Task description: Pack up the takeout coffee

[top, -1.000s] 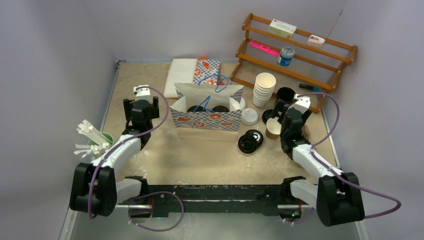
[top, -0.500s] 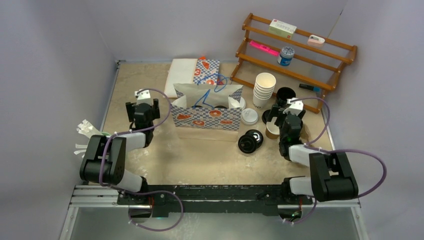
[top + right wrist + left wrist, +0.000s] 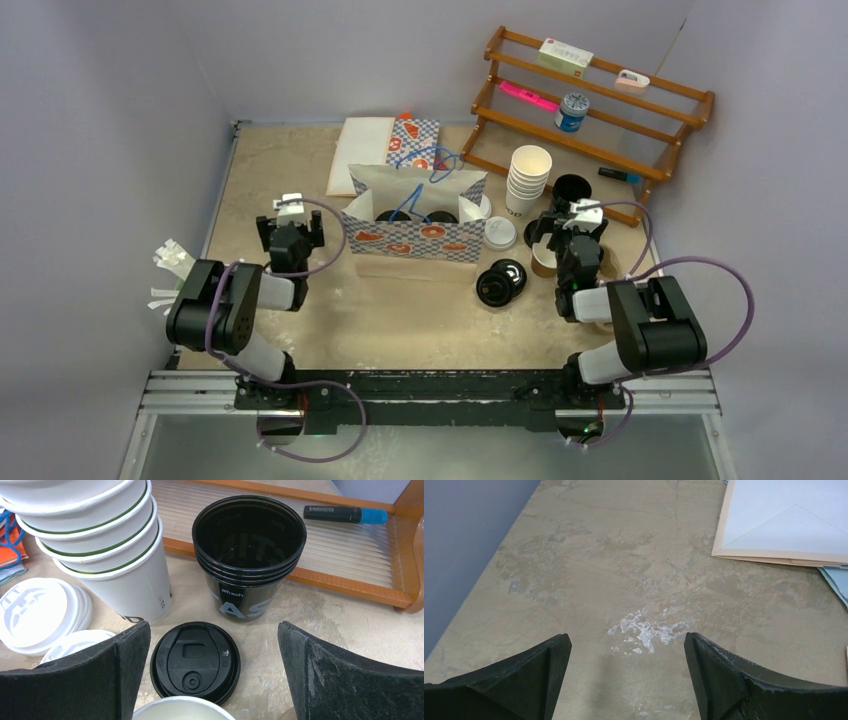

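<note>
The takeout coffee (image 3: 443, 216) is seen as two black-lidded cups standing upright, side by side, inside the patterned paper bag (image 3: 400, 243) at mid-table; their long axes are vertical, and only the lids are shown above the bag's near wall. The bag is flanked by both arms; the left gripper (image 3: 290, 226) is held just beside the bag's left end and is the nearer of the two, its jaws spread wide over bare table (image 3: 599, 555) with nothing between them; the right gripper (image 3: 563, 232) is set further off to the bag's right, beyond the white lids (image 3: 498, 232), its jaws equally wide and empty. Between the right fingers a loose black lid (image 3: 195, 662) is framed, lying flat on the table; a lidless paper cup (image 3: 545, 260) stands just on the wrist side of it, and whether it is filled cannot be told. If another coffee is to be packed, it is judged that this cup must be lidded first, and the right arm is the one placed for that. Beyond the lid a stack of black cups (image 3: 249, 555) and a stack of white cups (image 3: 100, 545) are seen; the top black cup is empty.
</note>
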